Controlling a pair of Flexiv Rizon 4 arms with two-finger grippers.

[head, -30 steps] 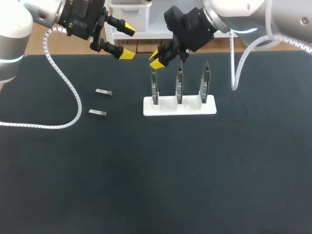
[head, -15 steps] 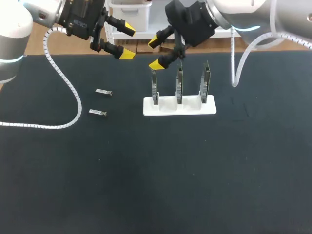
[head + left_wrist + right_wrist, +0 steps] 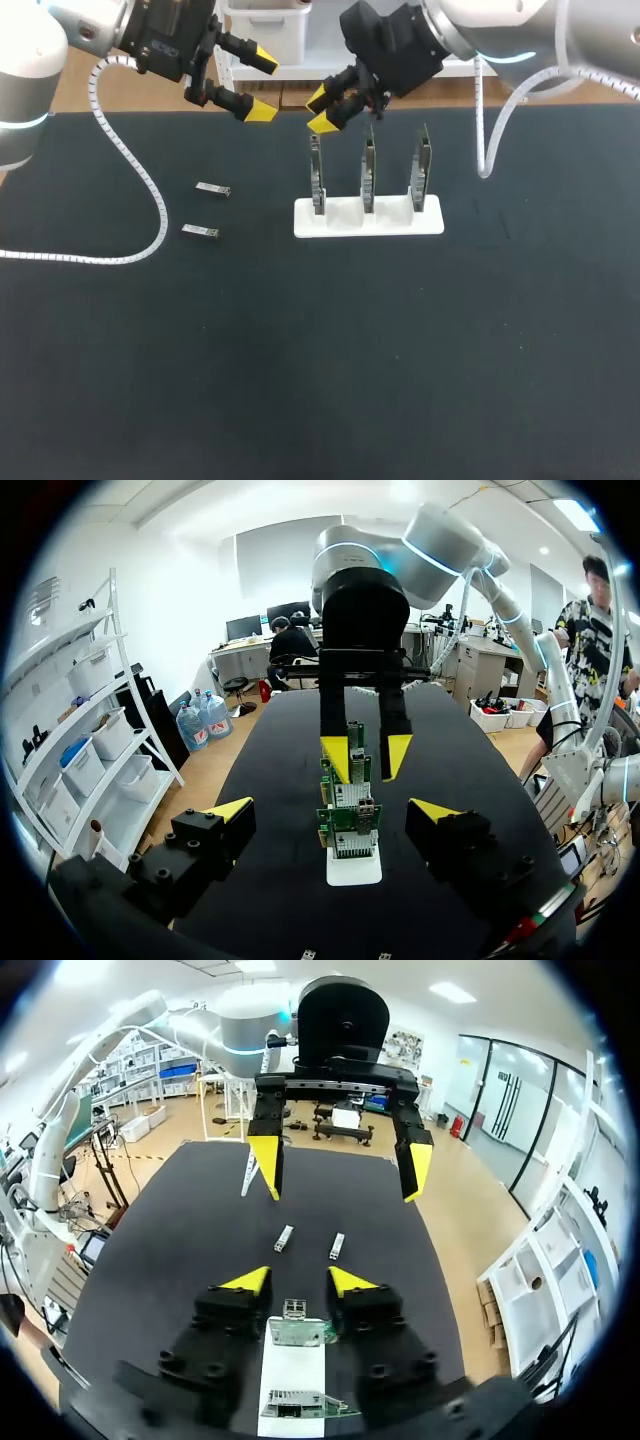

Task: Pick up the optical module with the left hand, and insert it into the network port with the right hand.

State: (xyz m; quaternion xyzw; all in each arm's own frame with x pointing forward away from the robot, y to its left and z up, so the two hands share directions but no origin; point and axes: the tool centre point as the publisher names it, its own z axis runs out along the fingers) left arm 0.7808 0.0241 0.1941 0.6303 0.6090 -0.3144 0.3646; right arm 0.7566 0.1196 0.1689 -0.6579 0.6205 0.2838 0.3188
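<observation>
My left gripper (image 3: 260,86) hangs spread wide and empty. An optical module (image 3: 213,189) and its twin (image 3: 201,231) lie below it. My right gripper (image 3: 320,109), fingers narrowly parted, holds nothing just above the stand's (image 3: 368,217) end board (image 3: 316,180).
</observation>
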